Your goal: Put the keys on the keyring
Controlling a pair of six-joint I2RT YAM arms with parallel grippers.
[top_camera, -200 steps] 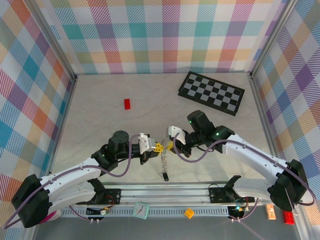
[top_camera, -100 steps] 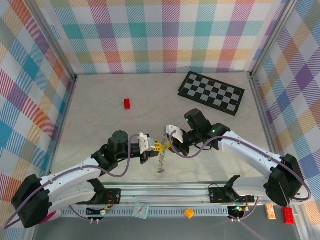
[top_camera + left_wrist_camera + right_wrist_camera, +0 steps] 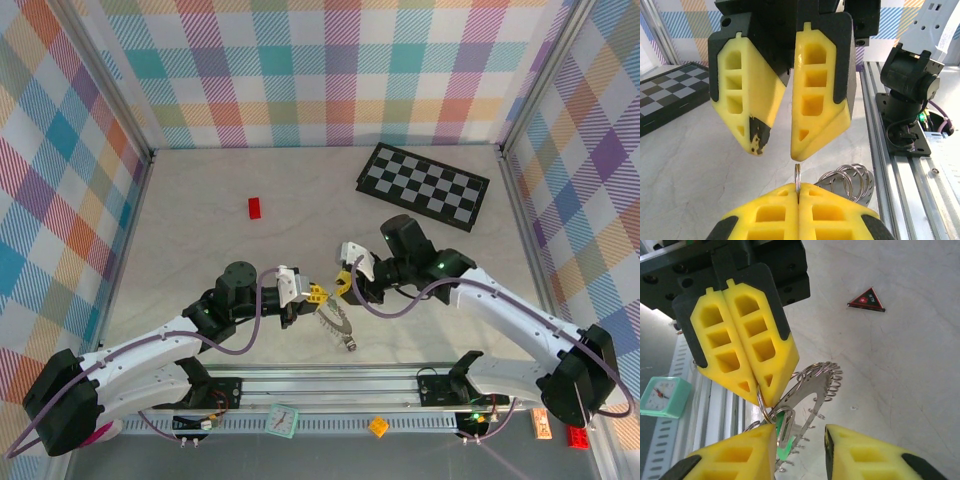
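Note:
My left gripper [image 3: 311, 293] is shut on a thin silver ring [image 3: 797, 178] at the top of the keyring [image 3: 335, 322], whose jagged chain loop [image 3: 816, 385] hangs down to the table. A light green key [image 3: 785, 449] hangs on that ring beside the chain. My right gripper [image 3: 344, 281] faces the left one from the right, open, its fingers [image 3: 742, 455] close to the ring and gripping nothing. In the left wrist view the right gripper [image 3: 779, 150] hovers open just above the ring. A small dark piece [image 3: 350, 346] lies at the chain's low end.
A small red brick [image 3: 256, 207] lies left of centre. The black-and-white chequered board [image 3: 424, 186] sits at the back right. The metal rail [image 3: 330, 385] with the arm bases runs along the near edge, close in front of the chain.
The right gripper has opened and let go of the ring, drawing slightly right. The chain, straight before, now swings in a curve to the right under the left gripper.

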